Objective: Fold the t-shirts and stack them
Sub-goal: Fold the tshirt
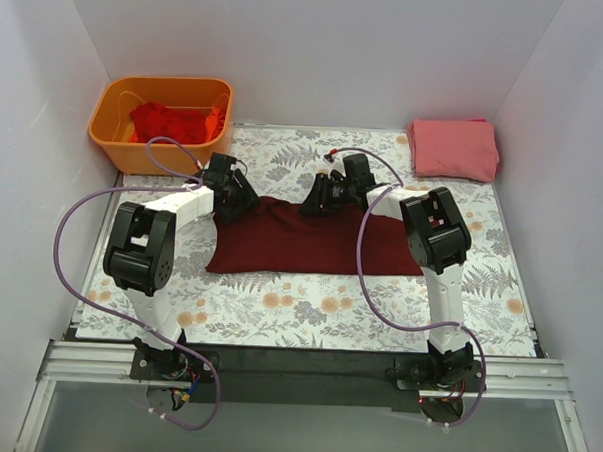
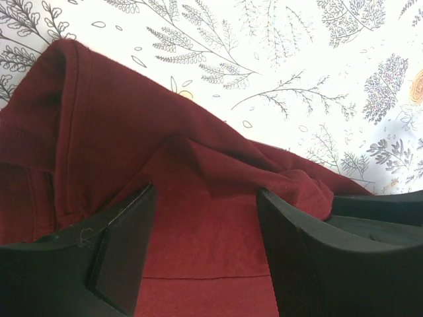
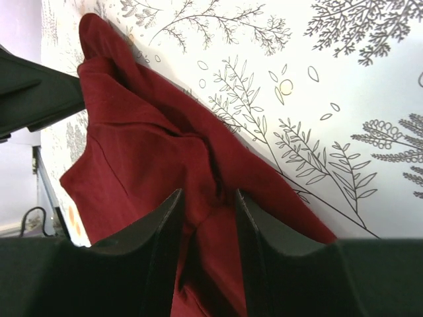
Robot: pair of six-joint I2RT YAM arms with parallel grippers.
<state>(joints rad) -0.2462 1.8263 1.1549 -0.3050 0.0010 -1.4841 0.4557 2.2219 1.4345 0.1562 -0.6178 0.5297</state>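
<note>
The top view is lit brightly and evenly from above, so that only faint, soft-edged shadows are cast on the floral table cover (image 1: pixel 278 315) close around the maroon t-shirt (image 1: pixel 311 241). In both wrist views the cover beyond the shirt is rendered almost white, yet its print is kept sharp, while the deeper folds of the shirt are sunk in dark shadow and their detail is partly lost. Far from the shirt, the white walls (image 1: pixel 289 45) are splayed outward by the wide lens.
</note>
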